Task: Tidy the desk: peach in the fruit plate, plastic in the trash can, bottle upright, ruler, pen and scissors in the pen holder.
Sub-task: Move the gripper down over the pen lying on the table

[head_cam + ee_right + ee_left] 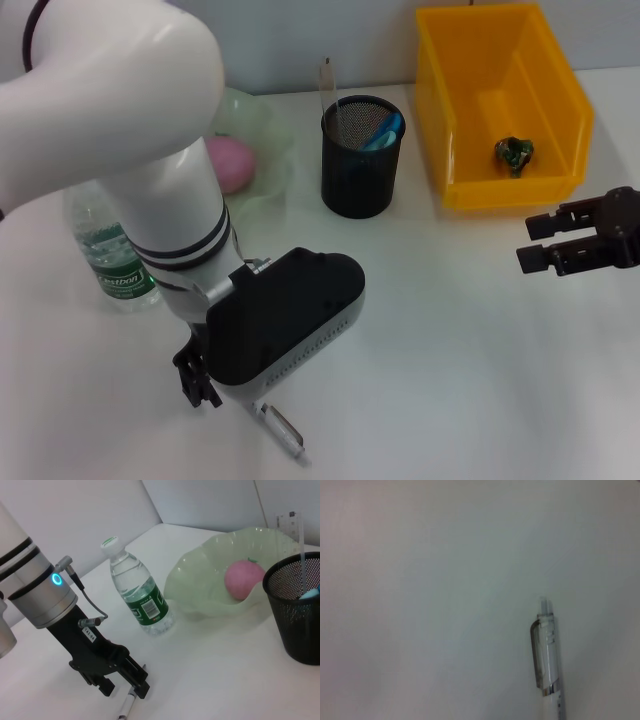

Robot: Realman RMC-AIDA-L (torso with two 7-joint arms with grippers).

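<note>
On the left the bottle stood upright and the peach lay in the fruit plate. The left gripper, jaws open, was at the pen on the near surface. Ruler and scissors were in the pen holder, plastic in the trash can. The right gripper hung open.

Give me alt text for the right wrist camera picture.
The left gripper is down on the white table at a clear pen. Behind stand an upright water bottle, a pale green fruit plate holding a pink peach, and a black mesh pen holder.
</note>
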